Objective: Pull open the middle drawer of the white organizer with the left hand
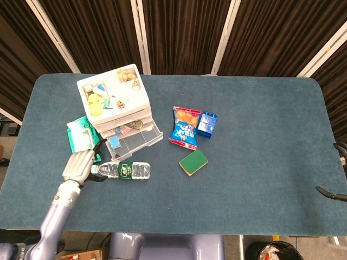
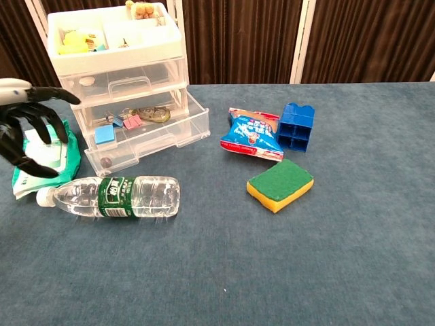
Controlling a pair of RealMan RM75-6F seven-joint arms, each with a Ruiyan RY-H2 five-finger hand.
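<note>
In the head view, the white organizer (image 1: 115,103) stands at the far left of the blue table (image 1: 249,162), its open top tray full of small items. Its lower drawer (image 1: 133,139) juts out toward the front, showing a blue pad and small clips inside; from this angle the drawers are hard to tell apart. The left robot hand (image 1: 79,165) hangs just left of the pulled-out drawer, released, fingers spread and holding nothing. It sits beside the cap end of a clear water bottle (image 1: 126,170) lying on its side. A green wipes pack (image 1: 81,135) lies just left of the organizer. Further right lie a blue snack bag (image 1: 185,128), a blue toy block (image 1: 206,124) touching it, and a green and yellow sponge (image 1: 193,162) in front of them. The dark parts at the right edge are the fingertips of the right robot hand, which is only partly in sight.

In the chest view, the organizer (image 2: 119,68) shows a closed drawer with a handle under the top tray, and below it the open drawer (image 2: 146,132) holding clips and a blue pad. The left robot hand (image 2: 27,129) is at the left edge, fingers apart and curved over the wipes pack (image 2: 44,159), clear of the drawer. The bottle (image 2: 115,197) lies in front, the sponge (image 2: 280,185), snack bag (image 2: 250,133) and block (image 2: 295,127) to the right.
</note>
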